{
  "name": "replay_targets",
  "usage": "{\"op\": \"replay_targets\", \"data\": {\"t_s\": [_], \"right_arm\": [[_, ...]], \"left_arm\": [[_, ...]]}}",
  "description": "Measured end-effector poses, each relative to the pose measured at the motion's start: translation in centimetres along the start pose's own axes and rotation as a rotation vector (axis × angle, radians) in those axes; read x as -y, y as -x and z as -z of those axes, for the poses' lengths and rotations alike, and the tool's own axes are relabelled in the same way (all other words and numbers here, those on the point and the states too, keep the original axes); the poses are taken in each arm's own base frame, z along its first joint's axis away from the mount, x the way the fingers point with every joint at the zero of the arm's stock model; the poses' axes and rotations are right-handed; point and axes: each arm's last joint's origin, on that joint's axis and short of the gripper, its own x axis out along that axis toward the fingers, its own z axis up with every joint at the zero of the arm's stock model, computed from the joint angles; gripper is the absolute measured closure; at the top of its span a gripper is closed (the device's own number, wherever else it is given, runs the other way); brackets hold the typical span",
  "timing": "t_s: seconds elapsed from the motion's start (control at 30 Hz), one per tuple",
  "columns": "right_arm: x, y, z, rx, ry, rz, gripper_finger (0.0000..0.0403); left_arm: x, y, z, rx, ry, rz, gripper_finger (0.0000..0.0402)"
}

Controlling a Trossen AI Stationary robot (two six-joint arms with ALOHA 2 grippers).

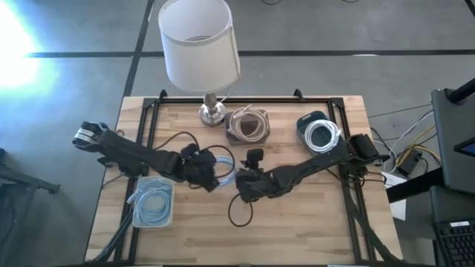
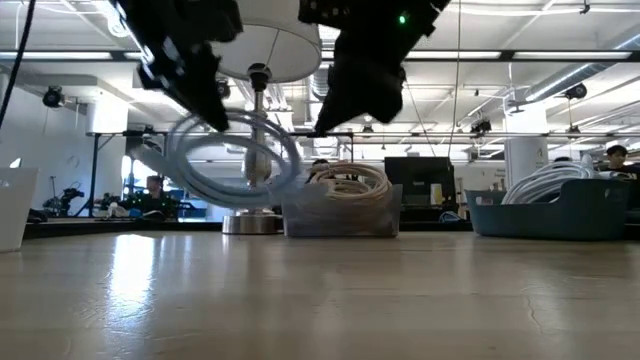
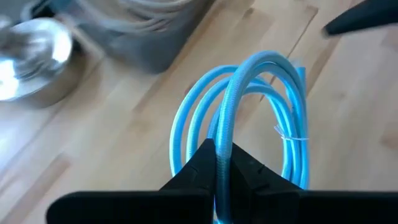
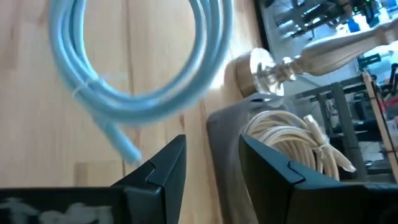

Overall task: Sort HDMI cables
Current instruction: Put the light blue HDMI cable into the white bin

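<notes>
From above: left tool (image 1: pixel 210 176) clamped on a light blue cable coil (image 1: pixel 223 173) over the bench (image 1: pixel 297 222) middle; right tool (image 1: pixel 246 185) just beside, fingers apart.
Low: coil (image 2: pixel 232 158) hung clear of the bench.
Left wrist: fingers (image 3: pixel 202 165) pinched one blue loop.
Right wrist: beige coil (image 4: pixel 292 140) in a bin (image 4: pixel 227 137).

no text, label or number can be read — none on anything.

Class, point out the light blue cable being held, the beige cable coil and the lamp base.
light blue cable (image 3: pixel 239 81): left wrist view, top of loop.
beige cable coil (image 1: pixel 248 123): high view, coil's middle.
lamp base (image 1: pixel 211 113): high view, metal foot.
</notes>
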Motion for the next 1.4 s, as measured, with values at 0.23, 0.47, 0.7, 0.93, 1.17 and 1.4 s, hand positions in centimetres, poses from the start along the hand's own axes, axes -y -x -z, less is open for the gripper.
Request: {"op": "replay_targets", "data": {"t_s": [0.23, 0.47, 0.7, 0.93, 1.17, 1.4], "right_arm": [[1.3, 1.6, -0.4, 0.037, -0.103, -0.002, 0.0263], [1.3, 1.6, -0.3, 0.035, -0.105, -0.008, 0.0257], [0.9, 1.2, 0.5, 0.014, -0.089, -0.010, 0.0263], [0.8, 1.1, 0.7, 0.008, -0.082, -0.011, 0.0260], [0.8, 1.1, 0.7, 0.007, -0.071, -0.010, 0.0259], [1.1, 0.7, 0.7, 0.002, -0.038, -0.004, 0.0263]], "left_arm": [[-1.6, 5.1, -1.3, -0.174, 0.019, -0.093, 0.0382], [-1.8, 9.4, -1.5, -0.450, 0.123, -0.092, 0.0382], [-0.8, 12.0, 0.6, -0.686, 0.209, -0.046, 0.0381], [0.2, 13.5, 3.3, -0.891, 0.234, -0.031, 0.0381], [0.1, 13.4, 5.8, -1.011, 0.191, -0.080, 0.0381], [-0.2, 14.3, 5.1, -1.047, 0.211, -0.024, 0.0381]]}}
